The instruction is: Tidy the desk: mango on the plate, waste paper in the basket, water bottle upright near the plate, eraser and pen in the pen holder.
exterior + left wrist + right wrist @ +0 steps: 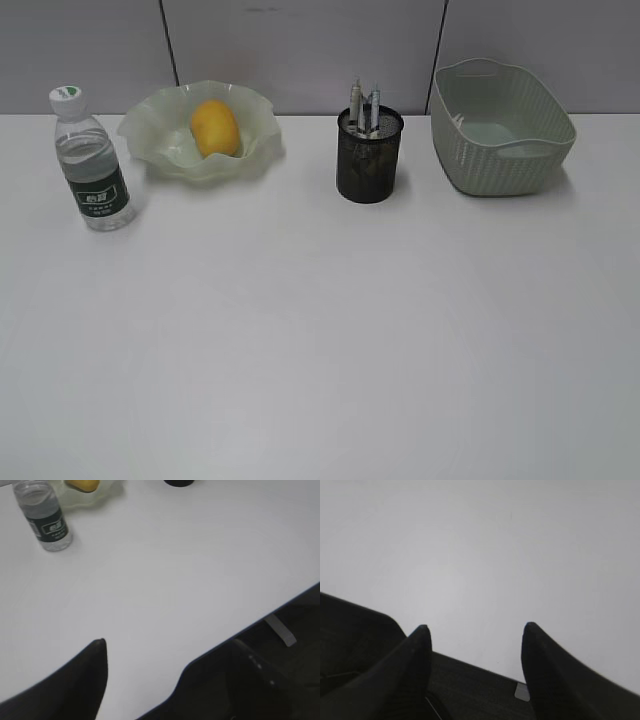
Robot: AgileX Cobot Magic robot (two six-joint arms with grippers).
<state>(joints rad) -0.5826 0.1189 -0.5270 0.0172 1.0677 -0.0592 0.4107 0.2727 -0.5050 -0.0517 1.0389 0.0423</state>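
With the mango [215,128] on the plate [160,125] and the water bottle [92,160] upright, keep your empty, parted left gripper [142,665] and right gripper [476,645] parked clear.

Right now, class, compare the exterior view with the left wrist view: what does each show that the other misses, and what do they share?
Only the exterior view shows the basket and the pens standing in the pen holder; the left wrist view catches just a dark sliver of the holder at its top edge.

Only the left wrist view shows the open left gripper, empty, and the desk's front edge with dark space beyond.

Both show the upright water bottle beside the plate, the mango on that plate, and the white desk.
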